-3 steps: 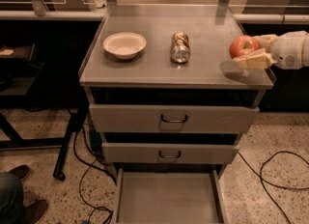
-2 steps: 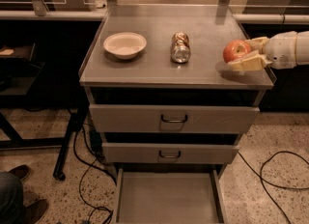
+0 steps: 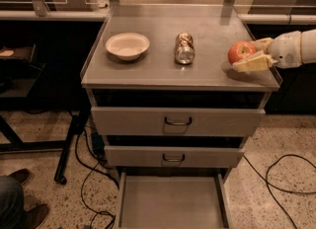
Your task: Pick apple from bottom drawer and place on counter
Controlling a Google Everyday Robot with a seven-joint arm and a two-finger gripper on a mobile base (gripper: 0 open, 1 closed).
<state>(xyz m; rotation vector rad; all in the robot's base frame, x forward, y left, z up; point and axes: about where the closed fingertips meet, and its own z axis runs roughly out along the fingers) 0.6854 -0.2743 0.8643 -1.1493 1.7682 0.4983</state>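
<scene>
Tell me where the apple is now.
Camera view: the claw holds the apple over the counter at its right edge, right of the can.

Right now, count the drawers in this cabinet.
3: top drawer and middle drawer closed, bottom drawer pulled open. The gripper holds the apple at the right edge of the counter.

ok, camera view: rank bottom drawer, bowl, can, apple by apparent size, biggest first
1. bottom drawer
2. white bowl
3. can and apple: too alike to rank
The gripper, at the counter's right edge, is shut on the apple.
</scene>
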